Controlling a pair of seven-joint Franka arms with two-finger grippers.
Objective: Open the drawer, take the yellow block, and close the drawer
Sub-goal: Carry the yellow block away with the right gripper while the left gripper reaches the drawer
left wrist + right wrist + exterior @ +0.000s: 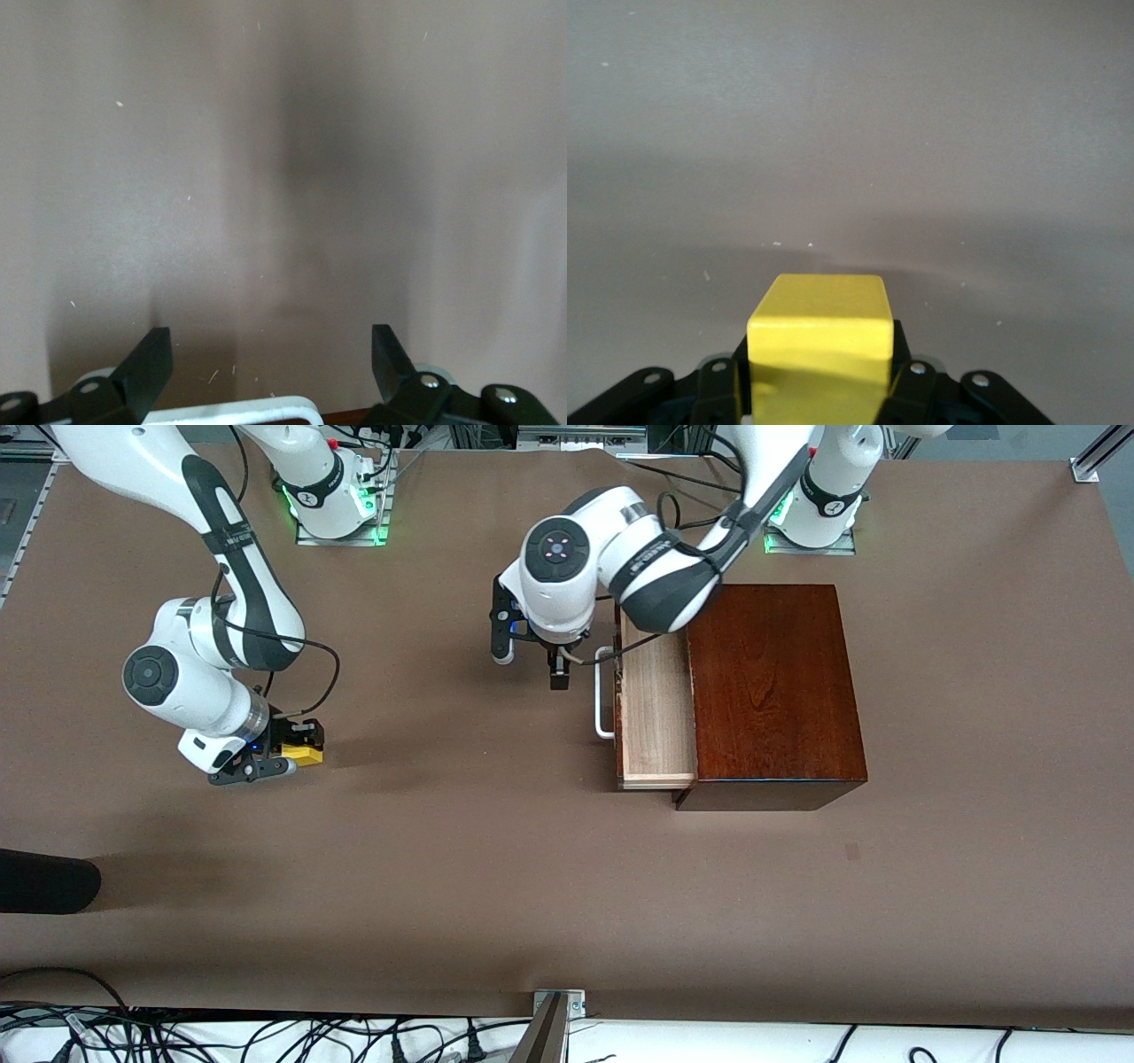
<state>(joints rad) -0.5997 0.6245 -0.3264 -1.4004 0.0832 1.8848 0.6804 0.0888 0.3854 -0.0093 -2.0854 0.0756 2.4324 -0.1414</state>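
One yellow block (302, 755) grasped in right pincer (292, 755); left pincer (559, 676) released beside one half-open drawer (654, 708).

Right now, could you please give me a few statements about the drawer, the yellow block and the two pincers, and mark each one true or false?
1. The drawer is pulled partly out of the wooden box. True.
2. The yellow block lies inside the drawer. False: the right pincer is shut on it over the table, toward the right arm's end.
3. The left pincer is open. True: its fingers stand apart, nothing between them.
4. The left pincer is clamped on the white handle. False: it is beside the handle, not gripping it.
5. The drawer's interior is dark red. False: what shows is pale wood.
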